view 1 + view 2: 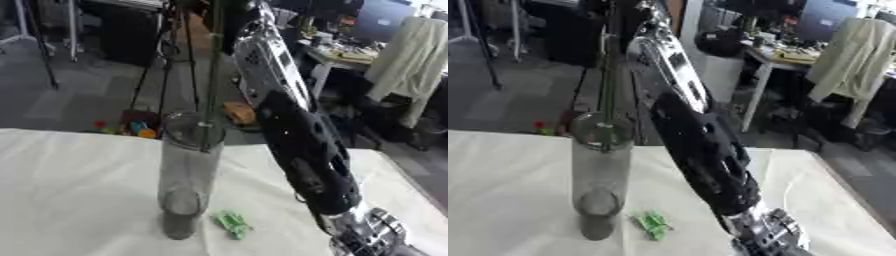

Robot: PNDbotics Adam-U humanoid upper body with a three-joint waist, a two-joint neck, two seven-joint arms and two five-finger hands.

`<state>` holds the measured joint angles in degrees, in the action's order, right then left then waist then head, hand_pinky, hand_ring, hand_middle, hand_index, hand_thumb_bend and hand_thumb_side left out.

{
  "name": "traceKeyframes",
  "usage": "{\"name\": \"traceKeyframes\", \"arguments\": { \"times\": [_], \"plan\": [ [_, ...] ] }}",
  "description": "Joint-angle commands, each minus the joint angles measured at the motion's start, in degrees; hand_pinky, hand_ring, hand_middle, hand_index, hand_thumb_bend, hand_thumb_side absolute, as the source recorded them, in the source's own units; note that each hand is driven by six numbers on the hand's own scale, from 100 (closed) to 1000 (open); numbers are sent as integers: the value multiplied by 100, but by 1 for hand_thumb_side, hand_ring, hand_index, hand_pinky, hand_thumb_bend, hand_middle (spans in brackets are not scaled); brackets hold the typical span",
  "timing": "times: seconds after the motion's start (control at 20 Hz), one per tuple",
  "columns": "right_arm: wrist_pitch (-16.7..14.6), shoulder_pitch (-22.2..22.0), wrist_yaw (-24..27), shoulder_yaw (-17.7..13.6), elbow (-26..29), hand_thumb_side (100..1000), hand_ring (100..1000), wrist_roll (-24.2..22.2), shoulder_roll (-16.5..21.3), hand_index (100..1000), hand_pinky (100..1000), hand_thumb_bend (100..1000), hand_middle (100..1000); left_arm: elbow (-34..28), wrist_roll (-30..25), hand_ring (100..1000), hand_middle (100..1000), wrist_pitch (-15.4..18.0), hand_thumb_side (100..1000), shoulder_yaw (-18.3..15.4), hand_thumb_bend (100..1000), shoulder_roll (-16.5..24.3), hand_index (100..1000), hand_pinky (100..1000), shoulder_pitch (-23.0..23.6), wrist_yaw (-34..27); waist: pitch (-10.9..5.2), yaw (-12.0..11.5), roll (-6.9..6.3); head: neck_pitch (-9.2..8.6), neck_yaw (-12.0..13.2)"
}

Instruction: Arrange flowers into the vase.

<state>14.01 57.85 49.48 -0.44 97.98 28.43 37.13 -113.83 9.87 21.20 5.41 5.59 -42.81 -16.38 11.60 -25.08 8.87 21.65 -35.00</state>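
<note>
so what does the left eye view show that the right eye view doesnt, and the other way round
Only the left eye view shows all of a cluster of small coloured things on the floor left of the vase, and an orange-brown thing on the floor past the table edge. Both views show a white table leg clear of the arm. Both show the tall clear vase on the white tablecloth, a green stem standing in it, a small green piece lying beside its base, and the robot's black arm crossing in front. Neither shows a hand.
</note>
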Motion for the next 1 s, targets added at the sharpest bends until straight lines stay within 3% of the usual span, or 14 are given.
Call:
{"name": "traceKeyframes", "arguments": {
  "times": [0.05, 0.35, 1.0],
  "plan": [
    [-93, 142, 136, -95, 117, 373, 203, 119, 332, 145, 192, 100, 100, -76, -16, 834, 755, -14, 915, 14, 325, 83, 895, 713, -55, -27, -121, 23, -64, 3, -54],
    [-220, 245, 303, -123, 151, 350, 199, 244, 486, 142, 180, 100, 100, -76, -31, 834, 756, -15, 917, 21, 321, 84, 896, 713, -52, -32, -117, 30, -78, -47, -85],
    [-1029, 340, 277, -97, 268, 316, 195, -35, 703, 139, 172, 100, 100, -76, -78, 835, 756, 0, 930, 54, 308, 34, 896, 715, -92, -15, 109, -39, -41, -419, -101]
  ]
}}
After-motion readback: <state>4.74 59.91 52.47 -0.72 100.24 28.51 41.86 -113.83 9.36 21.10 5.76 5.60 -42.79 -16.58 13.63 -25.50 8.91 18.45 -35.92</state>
